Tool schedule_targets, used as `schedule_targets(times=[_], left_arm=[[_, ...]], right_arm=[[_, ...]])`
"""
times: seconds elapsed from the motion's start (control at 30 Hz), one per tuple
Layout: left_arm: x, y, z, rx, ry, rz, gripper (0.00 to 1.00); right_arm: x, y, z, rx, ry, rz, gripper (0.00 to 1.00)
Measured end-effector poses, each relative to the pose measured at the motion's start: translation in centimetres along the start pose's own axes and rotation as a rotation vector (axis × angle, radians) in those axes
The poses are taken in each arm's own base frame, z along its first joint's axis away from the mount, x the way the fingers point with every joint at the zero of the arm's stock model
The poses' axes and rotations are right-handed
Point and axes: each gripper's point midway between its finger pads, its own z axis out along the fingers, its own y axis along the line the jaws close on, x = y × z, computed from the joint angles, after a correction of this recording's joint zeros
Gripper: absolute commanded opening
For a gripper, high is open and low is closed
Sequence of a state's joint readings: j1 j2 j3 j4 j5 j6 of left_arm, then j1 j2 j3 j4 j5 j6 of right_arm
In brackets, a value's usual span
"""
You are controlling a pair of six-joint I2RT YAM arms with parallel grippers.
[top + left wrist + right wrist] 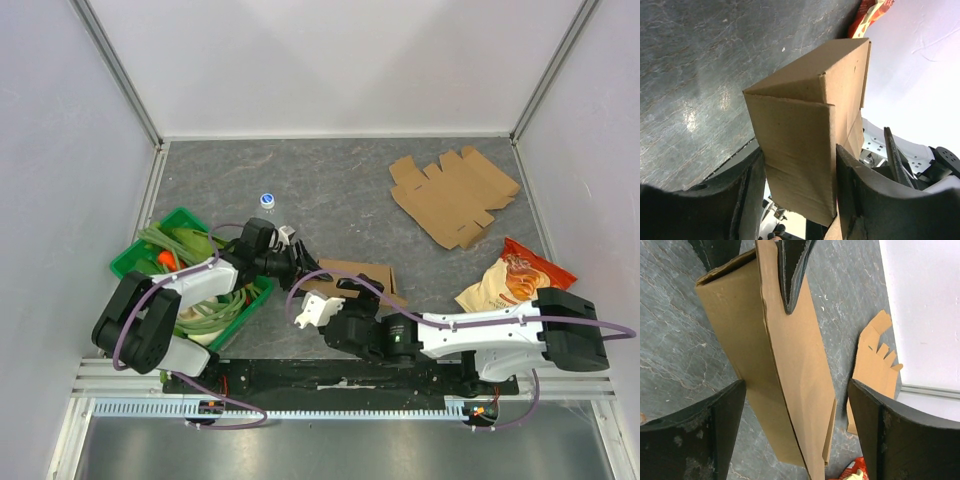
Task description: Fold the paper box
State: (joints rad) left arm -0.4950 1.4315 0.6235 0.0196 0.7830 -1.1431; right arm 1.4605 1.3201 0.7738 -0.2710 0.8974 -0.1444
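Observation:
A partly folded brown paper box (368,274) stands near the table's front middle. My left gripper (294,258) is shut on one end of it. In the left wrist view both fingers (754,175) press against the box (805,90) on either side of my left gripper (799,152). My right gripper (335,293) is open. In the right wrist view it (796,387) straddles the box (740,320) with gaps on both sides, and a left finger (789,275) lies on the box's top edge. A second, flat unfolded box blank (455,195) lies at the back right.
A green basket (133,253) of green items stands at the front left under my left arm. A small white bottle with a blue cap (267,201) stands behind it. An orange snack bag (515,280) lies at the right, also showing in the right wrist view (852,472).

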Motion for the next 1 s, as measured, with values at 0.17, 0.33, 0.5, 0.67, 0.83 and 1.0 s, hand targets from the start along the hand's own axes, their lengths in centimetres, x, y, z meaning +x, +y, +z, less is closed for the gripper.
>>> schedule_targets(times=[0.17, 0.33, 0.5, 0.67, 0.83, 1.0], left_arm=[[0.2, 0.1, -0.2, 0.010, 0.003, -0.020, 0.65], [0.7, -0.7, -0.8, 0.034, -0.001, 0.009, 0.86], [1.1, -1.0, -1.9, 0.035, -0.043, 0.082, 0.94], [1.2, -1.2, -3.2, 0.038, -0.117, 0.183, 0.93], [0.8, -0.2, -3.2, 0.005, -0.154, 0.202, 0.93], [0.2, 2.1, -3.4, -0.096, -0.201, 0.209, 0.92]], right_arm=[[0.6, 0.7, 0.6, 0.012, 0.008, -0.037, 0.68], [1.0, 1.2, 0.7, -0.004, 0.005, -0.041, 0.56], [0.6, 0.6, 0.4, -0.043, -0.029, 0.031, 0.54], [0.3, 0.1, 0.6, -0.107, -0.054, 0.136, 0.80], [0.1, 0.9, 0.5, -0.215, -0.070, 0.254, 0.93], [-2.3, -2.2, -3.5, -0.289, -0.229, 0.543, 0.98]])
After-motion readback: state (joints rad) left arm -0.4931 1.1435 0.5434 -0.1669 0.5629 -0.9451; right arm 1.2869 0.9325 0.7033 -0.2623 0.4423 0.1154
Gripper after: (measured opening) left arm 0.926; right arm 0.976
